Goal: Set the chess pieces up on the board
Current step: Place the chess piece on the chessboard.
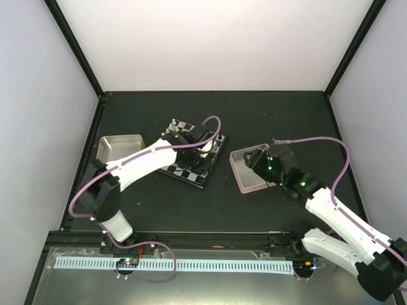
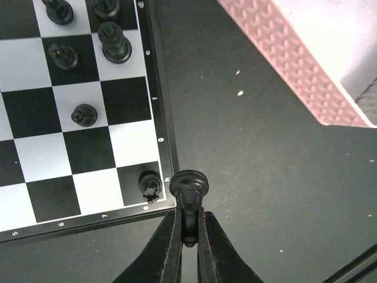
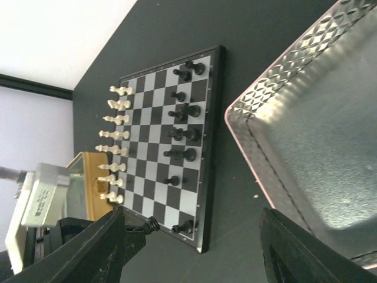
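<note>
Chess pieces (image 2: 84, 114) stand on the board (image 2: 126, 144) in the upper left of the left wrist view. One more black piece (image 2: 189, 184) is pinched between the nearly closed fingers of the left gripper (image 2: 188, 239) at bottom centre, just off the board's corner and beside the corner-square piece (image 2: 150, 184). The right gripper (image 3: 191, 236) is spread wide and empty, by the tin (image 3: 277, 76).
</note>
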Action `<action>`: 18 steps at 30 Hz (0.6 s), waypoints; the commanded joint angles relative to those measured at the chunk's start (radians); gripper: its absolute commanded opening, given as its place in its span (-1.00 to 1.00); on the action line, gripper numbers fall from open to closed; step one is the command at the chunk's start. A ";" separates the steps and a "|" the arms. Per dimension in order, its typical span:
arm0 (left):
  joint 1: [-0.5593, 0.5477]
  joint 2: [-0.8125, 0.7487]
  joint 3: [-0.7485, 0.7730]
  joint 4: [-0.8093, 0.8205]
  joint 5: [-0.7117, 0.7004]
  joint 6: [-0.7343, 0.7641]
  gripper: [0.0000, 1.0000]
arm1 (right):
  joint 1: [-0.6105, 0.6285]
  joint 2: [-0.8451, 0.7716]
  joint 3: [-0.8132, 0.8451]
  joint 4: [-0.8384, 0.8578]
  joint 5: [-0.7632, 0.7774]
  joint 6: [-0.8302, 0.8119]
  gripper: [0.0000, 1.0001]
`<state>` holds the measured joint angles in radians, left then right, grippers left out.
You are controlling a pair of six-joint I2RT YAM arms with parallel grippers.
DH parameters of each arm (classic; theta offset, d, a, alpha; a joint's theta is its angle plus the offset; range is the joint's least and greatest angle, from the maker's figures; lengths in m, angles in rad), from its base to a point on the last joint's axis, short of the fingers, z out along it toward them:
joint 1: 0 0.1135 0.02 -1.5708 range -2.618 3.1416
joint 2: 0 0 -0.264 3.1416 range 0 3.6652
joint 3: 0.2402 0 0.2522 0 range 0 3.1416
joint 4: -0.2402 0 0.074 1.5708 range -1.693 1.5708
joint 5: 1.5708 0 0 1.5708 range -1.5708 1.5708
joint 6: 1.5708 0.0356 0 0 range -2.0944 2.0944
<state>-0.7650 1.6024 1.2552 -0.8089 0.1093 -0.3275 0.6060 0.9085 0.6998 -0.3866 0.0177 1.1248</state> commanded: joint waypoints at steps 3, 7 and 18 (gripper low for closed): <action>0.004 0.154 0.165 -0.220 -0.017 0.068 -0.97 | -0.012 -0.030 -0.002 -0.056 0.090 -0.047 0.25; 0.004 0.213 0.217 -0.272 -0.040 0.077 -0.96 | -0.018 -0.047 -0.023 -0.053 0.105 -0.044 0.25; 0.011 0.354 0.335 -0.324 -0.083 0.086 -0.93 | -0.024 -0.019 -0.023 -0.043 0.088 -0.055 0.25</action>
<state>-0.7605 1.9083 1.5295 -1.0775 0.0593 -0.2607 0.5869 0.8829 0.6796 -0.4328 0.0811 1.0893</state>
